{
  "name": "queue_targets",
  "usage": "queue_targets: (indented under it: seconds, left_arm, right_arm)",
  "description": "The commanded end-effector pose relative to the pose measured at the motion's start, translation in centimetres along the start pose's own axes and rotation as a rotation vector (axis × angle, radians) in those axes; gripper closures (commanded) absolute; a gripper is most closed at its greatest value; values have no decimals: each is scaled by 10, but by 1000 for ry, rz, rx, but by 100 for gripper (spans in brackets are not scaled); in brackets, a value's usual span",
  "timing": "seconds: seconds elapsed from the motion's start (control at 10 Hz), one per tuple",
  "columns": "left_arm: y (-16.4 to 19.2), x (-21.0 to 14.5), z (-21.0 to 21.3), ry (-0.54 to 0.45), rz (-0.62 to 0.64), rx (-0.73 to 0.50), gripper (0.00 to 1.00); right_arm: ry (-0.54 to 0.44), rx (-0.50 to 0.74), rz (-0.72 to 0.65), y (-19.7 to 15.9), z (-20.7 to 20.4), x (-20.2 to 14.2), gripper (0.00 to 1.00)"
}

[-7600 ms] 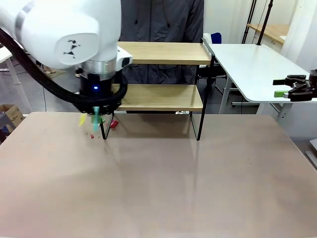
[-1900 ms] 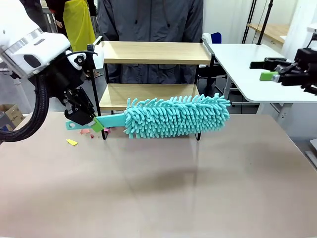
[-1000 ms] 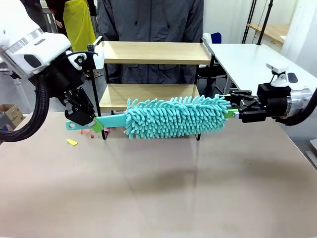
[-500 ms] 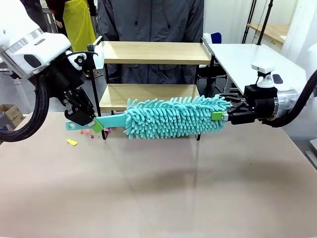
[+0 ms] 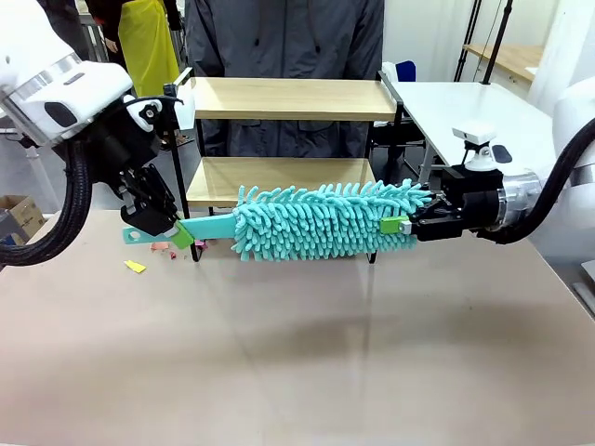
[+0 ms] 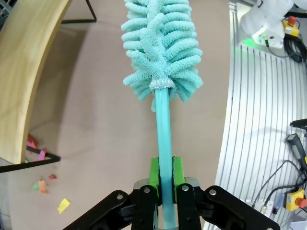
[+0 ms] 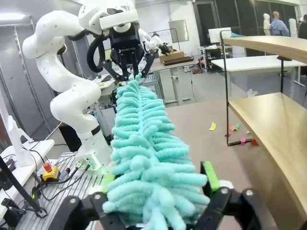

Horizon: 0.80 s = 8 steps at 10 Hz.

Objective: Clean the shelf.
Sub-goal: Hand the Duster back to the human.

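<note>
Left pincer (image 5: 177, 234) clamps the duster (image 5: 325, 221) handle; right pincer (image 5: 402, 223) grips its fluffy tip; shelf (image 5: 297, 139) just behind both.

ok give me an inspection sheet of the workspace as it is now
surface: beige tabletop, bare across the middle.
job's things: shelf at the far edge, both boards bare; teal duster held level in front of it.
clutter: coloured paper scraps by the shelf's left leg.
grippers: left gripper shut on the duster's handle; right gripper around the fluffy tip, grip unclear.
cables: black hoses along both arms; loose wires by the arm base.
surroundings: a person behind the shelf; white table at right.
</note>
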<state>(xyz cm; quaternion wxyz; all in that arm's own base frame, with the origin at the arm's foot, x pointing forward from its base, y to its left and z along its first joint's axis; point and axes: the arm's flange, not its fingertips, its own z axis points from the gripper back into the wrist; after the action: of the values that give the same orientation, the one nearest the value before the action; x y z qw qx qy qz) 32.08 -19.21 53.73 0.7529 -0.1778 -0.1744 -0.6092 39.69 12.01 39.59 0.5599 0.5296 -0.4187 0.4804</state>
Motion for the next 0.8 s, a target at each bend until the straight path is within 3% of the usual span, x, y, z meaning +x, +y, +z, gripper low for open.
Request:
queue_targets:
  seconds: [0.0, 0.1, 0.4, 0.7]
  left_arm:
    - [-2, 3, 2, -8, 14, 1, 87]
    - [-2, 3, 2, -8, 14, 1, 87]
    - [-2, 3, 2, -8, 14, 1, 87]
    - [-2, 3, 2, -8, 14, 1, 87]
  right_arm:
    - [26, -2, 14, -3, -4, 1, 59]
    - [32, 3, 23, -4, -3, 1, 100]
    - [50, 19, 35, -4, -3, 1, 97]
    - [51, 22, 32, -2, -3, 1, 100]
